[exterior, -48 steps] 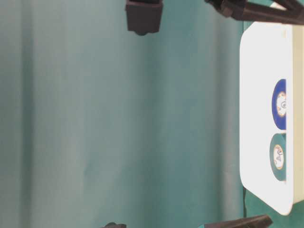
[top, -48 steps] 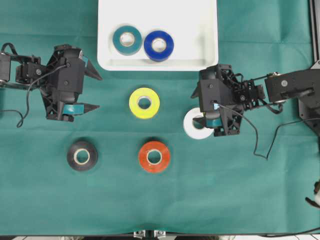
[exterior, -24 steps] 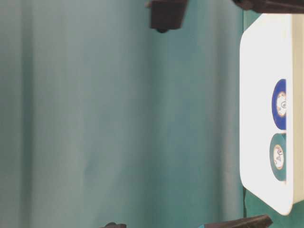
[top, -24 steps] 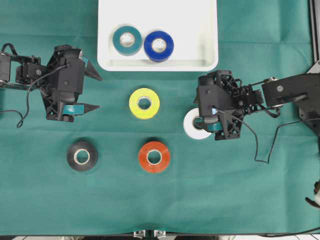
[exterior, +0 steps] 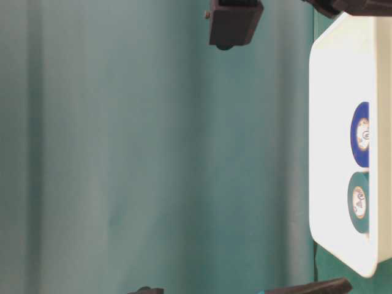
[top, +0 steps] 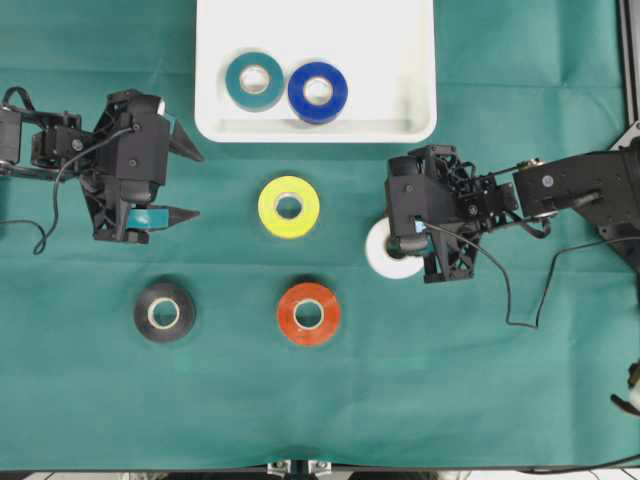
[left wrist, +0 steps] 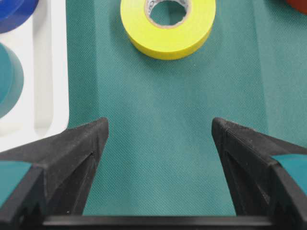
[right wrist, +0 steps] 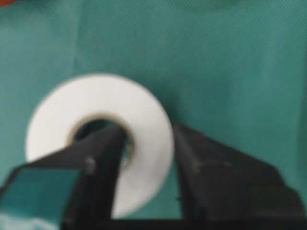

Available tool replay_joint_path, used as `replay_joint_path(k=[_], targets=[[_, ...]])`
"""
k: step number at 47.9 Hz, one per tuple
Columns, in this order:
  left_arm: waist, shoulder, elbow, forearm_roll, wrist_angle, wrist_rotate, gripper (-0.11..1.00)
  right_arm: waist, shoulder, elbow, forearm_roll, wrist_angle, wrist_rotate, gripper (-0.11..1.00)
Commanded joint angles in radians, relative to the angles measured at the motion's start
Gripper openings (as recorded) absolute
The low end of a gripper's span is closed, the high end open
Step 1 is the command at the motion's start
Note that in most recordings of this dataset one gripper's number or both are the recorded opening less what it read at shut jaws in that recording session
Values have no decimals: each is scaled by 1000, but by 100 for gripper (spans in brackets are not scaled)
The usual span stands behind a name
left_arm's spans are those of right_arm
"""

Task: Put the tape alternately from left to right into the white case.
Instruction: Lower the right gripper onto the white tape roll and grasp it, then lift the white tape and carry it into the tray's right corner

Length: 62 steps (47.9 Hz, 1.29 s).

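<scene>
Right claw (right wrist: pixel 146 158) pinches the white roll's (right wrist: pixel 98 143) wall, one finger through the core, ready to lift it. Left claw (left wrist: pixel 158 139) waits wide, empty, near the yellow roll (left wrist: pixel 168 26), likely next.

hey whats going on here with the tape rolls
A two-armed robot is moving rolls of tape into the shallow white plastic case. The teal roll and the blue roll already lie inside it, side by side. The right gripper has shut on the white roll, one finger through its core and one outside. The left gripper hangs open above the green cloth. The yellow roll, red-orange roll and black roll wait on the cloth.
</scene>
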Motion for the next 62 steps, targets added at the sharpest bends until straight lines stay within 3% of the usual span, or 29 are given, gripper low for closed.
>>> replay_joint_path(k=[1,21,34,53,62], targets=[[-3,-11,6,-2,-8,0,82,3,-12,-25,-2,-8,-2,28],[-3,-11,8,-2,-8,0,82,2,-71,-43,3,37,20,27],[-3,-14,8,0,-8,0,82,-34,-176,-98,-15,178,52,27],[-3,-14,11,-2,-8,-2,82,-241,-195,-144,-31,256,48,27],[-3,-12,11,-2,-8,0,82,-331,-193,-144,-87,247,46,27]])
